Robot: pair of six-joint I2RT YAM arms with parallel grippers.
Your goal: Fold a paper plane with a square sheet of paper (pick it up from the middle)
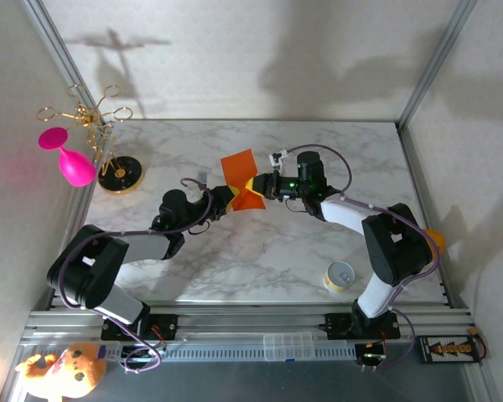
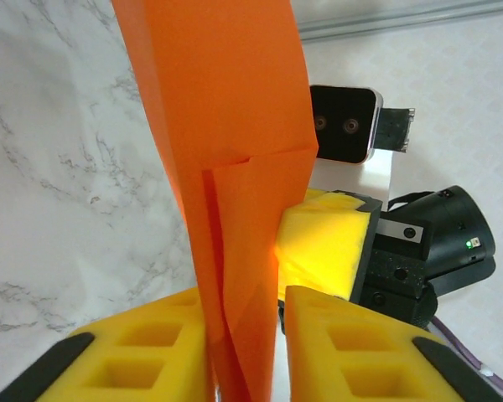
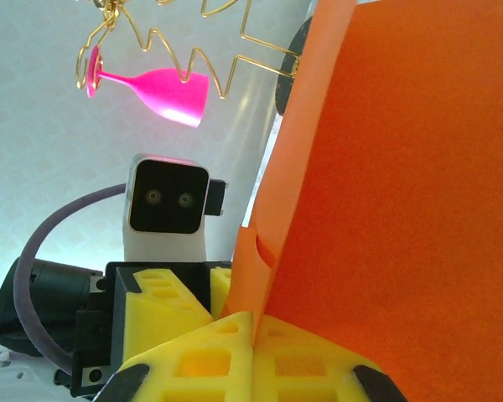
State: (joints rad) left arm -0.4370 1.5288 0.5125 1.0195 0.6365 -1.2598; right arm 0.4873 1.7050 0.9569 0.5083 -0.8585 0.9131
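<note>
The square sheet of paper (image 1: 243, 180) is bright orange, partly folded, and held upright above the middle of the marble table. My right gripper (image 1: 260, 188) comes in from the right, shut on the sheet's upper edge. In the right wrist view its pads (image 3: 253, 322) press together on the paper (image 3: 402, 209). My left gripper (image 1: 226, 199) reaches in from the left. In the left wrist view its fingers (image 2: 245, 310) straddle the folded paper (image 2: 226, 126): the left pad touches it and a thin gap shows at the right pad. The two grippers face each other closely.
A pink goblet (image 1: 67, 159) hangs on a gold wire rack (image 1: 105, 134) at the back left. A small yellow can (image 1: 340, 276) stands front right, near the right arm's base. An orange-yellow cup (image 1: 436, 239) sits at the right edge. Walls enclose three sides.
</note>
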